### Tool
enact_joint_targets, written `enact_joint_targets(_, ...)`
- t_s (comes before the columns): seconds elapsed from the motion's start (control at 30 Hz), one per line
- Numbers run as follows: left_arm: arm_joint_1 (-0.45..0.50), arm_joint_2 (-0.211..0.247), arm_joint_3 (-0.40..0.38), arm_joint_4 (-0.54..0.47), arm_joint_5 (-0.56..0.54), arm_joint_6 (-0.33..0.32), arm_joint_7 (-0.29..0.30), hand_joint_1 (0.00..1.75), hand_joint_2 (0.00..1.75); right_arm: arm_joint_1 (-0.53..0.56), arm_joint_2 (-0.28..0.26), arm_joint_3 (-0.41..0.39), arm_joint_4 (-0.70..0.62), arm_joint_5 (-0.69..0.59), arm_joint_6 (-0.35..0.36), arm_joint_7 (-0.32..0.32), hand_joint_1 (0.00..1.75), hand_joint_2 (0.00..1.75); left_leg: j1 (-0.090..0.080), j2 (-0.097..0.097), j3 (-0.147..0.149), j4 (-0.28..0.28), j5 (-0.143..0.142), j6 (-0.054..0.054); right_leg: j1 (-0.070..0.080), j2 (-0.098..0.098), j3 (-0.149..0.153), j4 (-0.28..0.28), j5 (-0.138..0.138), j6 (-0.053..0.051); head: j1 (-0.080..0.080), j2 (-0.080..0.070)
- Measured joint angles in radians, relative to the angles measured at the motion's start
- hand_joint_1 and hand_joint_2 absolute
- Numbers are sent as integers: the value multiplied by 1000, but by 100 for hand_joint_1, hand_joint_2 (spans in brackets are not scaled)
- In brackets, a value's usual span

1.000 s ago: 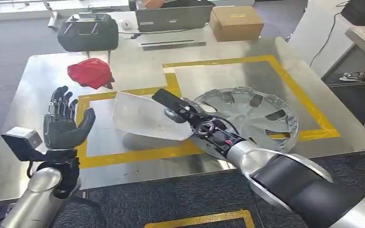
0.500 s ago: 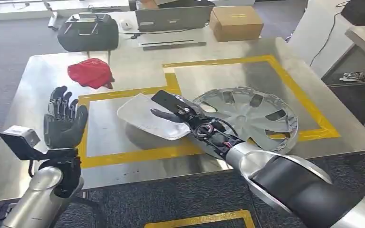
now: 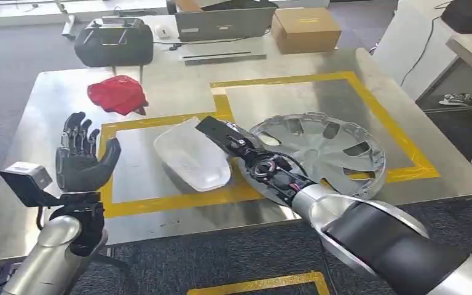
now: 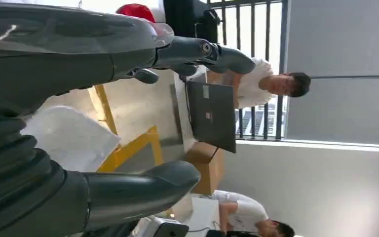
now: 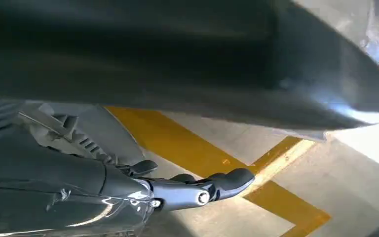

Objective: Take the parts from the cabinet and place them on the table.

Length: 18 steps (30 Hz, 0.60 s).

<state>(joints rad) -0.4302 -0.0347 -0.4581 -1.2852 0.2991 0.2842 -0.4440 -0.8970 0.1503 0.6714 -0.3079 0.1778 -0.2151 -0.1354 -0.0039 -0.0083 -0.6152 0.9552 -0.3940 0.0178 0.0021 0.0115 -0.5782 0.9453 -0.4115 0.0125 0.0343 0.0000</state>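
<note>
One white cover [image 3: 192, 155], one hubcap [image 3: 327, 147], one red cloth [image 3: 117, 94].

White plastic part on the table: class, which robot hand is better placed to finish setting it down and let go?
The right robot hand, probably: it lies against the white plastic part. The left robot hand is raised, open, well apart from it.

Bare worktop [image 3: 55, 104] on the left side, around the raised left hand [image 3: 83, 161], with only a red cloth [image 3: 118, 94] further back. Inside the yellow tape, blocked by a white part [image 3: 190, 155] and, just beside it, a silver wheel cover [image 3: 326, 147]. Open strip along the near edge.
</note>
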Motion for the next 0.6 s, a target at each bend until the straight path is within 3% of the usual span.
enact_joint_targets(0.17,0,0,0,0,0,0,0,0,175,0,0,0,0,-1,-1,-2,0,0,0,0,0,0,0,0,0,0,0,0,0,0,0,0)
enact_joint_targets(0.2,0,0,0,0,0,1,1,0,0,0,0,0,0,-11,-2,-9,0,0,0,0,0,0,0,0,0,0,0,0,0,0,0,0)
enact_joint_targets(0.3,0,0,0,0,1,7,3,0,0,-2,0,-9,0,-74,6,-63,0,0,0,0,0,0,0,0,0,0,0,0,0,0,0,0)
enact_joint_targets(0.5,7,3,0,0,-14,8,-10,0,0,-39,0,-71,-25,-289,169,-261,0,0,0,0,0,0,0,0,0,0,0,0,0,0,0,0)
enact_joint_targets(0.6,10,6,0,0,-32,8,-14,0,0,-47,0,-114,-79,-358,231,-307,0,0,0,0,1,0,0,0,0,0,1,0,0,0,0,0)
